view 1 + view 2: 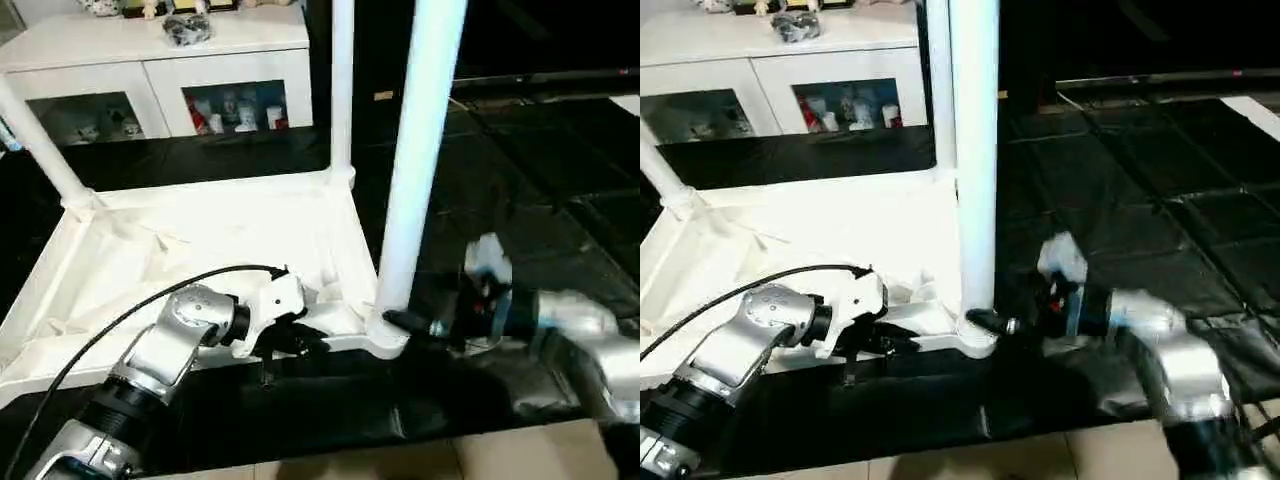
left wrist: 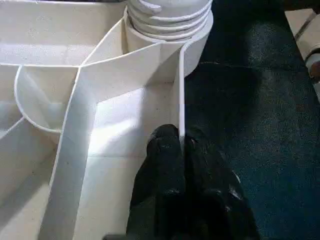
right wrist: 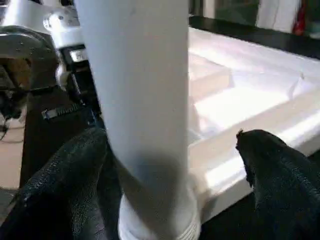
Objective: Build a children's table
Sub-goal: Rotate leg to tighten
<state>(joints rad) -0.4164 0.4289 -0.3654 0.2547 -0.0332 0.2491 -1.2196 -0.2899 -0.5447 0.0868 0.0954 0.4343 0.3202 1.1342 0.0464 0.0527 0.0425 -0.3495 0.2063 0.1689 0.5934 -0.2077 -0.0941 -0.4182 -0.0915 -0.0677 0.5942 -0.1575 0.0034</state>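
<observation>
top [image 1: 200,250] lying upside down on the black floor mat | left gripper [image 2: 182,142] pinching its thin near rim | right gripper [image 3: 175,165] spread around the near-corner leg [image 1: 420,150], low | judging it light, stiff, slick plastic; gripping near socket [image 1: 385,335]

The table top [image 1: 190,250] lay upside down across the left and centre of the frame, on the dark mat [image 1: 520,180] that filled the right side. Three legs stood in its corner sockets: one [image 1: 415,160] at the lower-centre corner, one [image 1: 342,85] at the upper centre behind it, one [image 1: 45,145] leaning at the upper left. The left gripper [image 2: 182,150] sat on the top's near rim, left of the lower-centre leg. The right gripper [image 1: 400,322] reached in from the right at that leg's base. A cabinet [image 1: 160,75] stood along the upper left, behind the table top.
</observation>
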